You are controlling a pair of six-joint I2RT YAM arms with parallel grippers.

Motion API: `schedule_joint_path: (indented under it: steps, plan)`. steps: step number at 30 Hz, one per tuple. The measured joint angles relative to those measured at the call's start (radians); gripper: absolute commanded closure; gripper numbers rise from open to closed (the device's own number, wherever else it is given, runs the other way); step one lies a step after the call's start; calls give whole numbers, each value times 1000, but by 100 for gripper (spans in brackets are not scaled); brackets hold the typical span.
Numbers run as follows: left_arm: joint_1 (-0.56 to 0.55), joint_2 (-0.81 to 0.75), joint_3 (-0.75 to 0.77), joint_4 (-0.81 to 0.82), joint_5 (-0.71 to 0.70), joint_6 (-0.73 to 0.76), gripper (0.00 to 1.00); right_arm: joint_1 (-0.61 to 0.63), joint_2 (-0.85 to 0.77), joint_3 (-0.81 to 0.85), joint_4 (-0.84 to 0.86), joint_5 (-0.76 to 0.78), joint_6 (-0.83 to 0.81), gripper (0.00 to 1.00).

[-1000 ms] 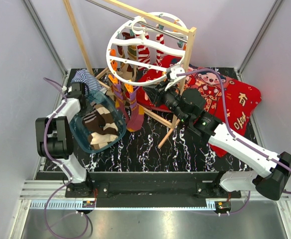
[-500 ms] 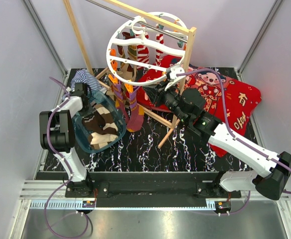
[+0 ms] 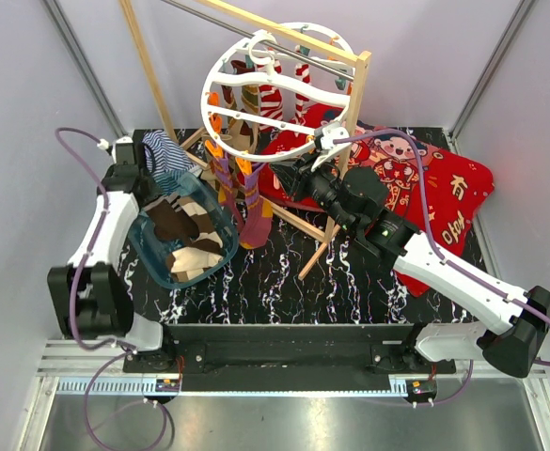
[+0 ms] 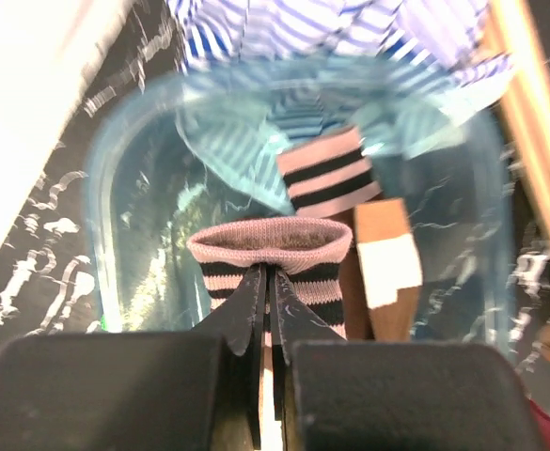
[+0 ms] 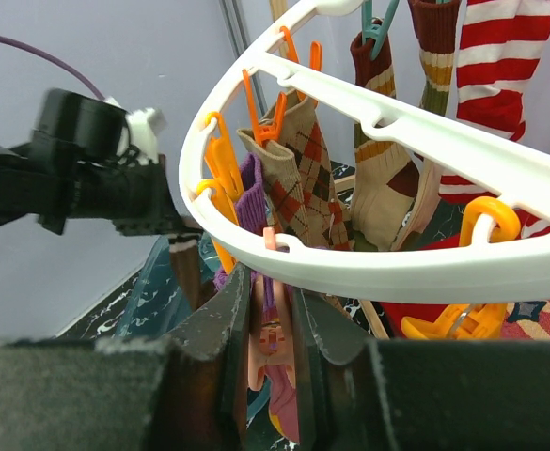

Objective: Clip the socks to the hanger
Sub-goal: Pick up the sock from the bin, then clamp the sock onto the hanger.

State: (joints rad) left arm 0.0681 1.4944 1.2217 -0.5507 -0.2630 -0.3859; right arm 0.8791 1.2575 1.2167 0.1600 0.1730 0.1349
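When seen from above: white ring hanger (image 3: pixel 267 58) tilted on wooden frame (image 3: pixel 357 89), clipped socks (image 3: pixel 251 207) dangling lengthwise down.

At left wrist: left gripper (image 4: pixel 267 277) pinched on pink-black striped sock (image 4: pixel 270 246), cuff up, over blue tub (image 4: pixel 101 178).

At right wrist: right gripper (image 5: pixel 270 282) squeezing pink clip (image 5: pixel 270 348) beneath the ring.

One hanger (image 5: pixel 369 272), one tub (image 4: pixel 133 207), one blanket (image 3: pixel 444 197), one striped cloth (image 3: pixel 166 150) — two claws: left claw (image 4: pixel 267 282), right claw (image 5: pixel 270 310)

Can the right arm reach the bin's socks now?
Probably not: the right gripper is shut on a clip under the hanger, hung socks stand between it and the bin, and the left gripper, holding a sock, is there.
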Motion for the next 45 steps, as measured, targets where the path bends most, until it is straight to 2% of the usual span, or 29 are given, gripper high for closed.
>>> schedule_joint_path:
  steps: [6,10,17,27,33,36,41,45]
  plan:
    - [-37,-169,-5,-1,-12,56,100,0,0,0,0,1,0,94]
    - [-105,-312,-29,11,-14,121,100,0,0,0,0,2,0,94]
    - [-175,-570,-79,56,59,196,100,0,0,0,0,2,0,94]
    - [-242,-822,-152,140,377,238,100,0,0,0,0,2,1,94]
    - [-308,-879,-245,250,569,192,100,0,0,0,0,1,5,94]
    - [-356,-874,-288,309,619,152,100,0,0,0,0,1,11,94]
    - [-457,-837,-341,426,647,81,100,0,0,0,0,0,18,94]
    - [-591,-771,-349,500,606,45,100,0,0,0,0,0,22,95]
